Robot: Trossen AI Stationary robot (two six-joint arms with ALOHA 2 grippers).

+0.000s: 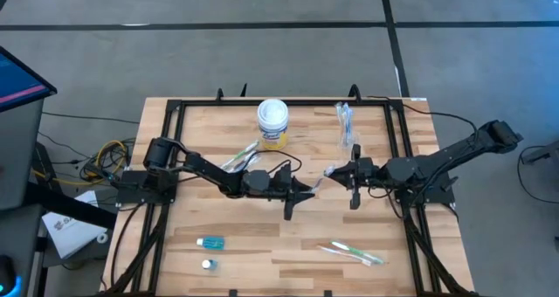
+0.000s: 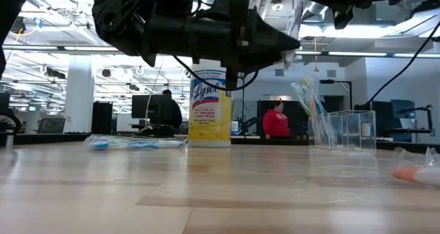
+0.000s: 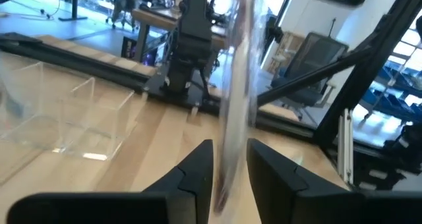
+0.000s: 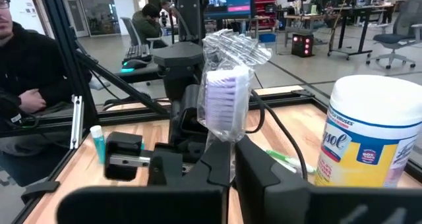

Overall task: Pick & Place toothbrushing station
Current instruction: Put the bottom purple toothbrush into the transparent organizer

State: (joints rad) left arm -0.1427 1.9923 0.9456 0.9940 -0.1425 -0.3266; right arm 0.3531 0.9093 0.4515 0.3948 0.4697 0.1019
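A wrapped toothbrush [image 4: 226, 99] is hanging in the air over the middle of the table [image 1: 262, 236], passed between the two arms. It is sealed in a thin, crinkly clear sleeve with the purple bristle head showing through. The right gripper [image 4: 231, 159] is pinching the wrapper just below the head. The left gripper [image 3: 229, 163] is opening its fingers to let go of the other end of the same sleeve, so only the right one is clamped on it. I would judge it very light and stiff along the handle, but the film looks slippery and loose. A hold on the hard handle inside seems safer than on the empty wrapper flap.

The rest of the set is lying around them. A clear cup [image 1: 347, 127] with brushes standing in it is sitting at the back of the table, right of centre. More wrapped toothbrushes [image 1: 353, 253] are lying near the front right, and a small blue tube [image 1: 210, 242] at the front left. A wipes canister [image 1: 272, 124] is standing at the back.
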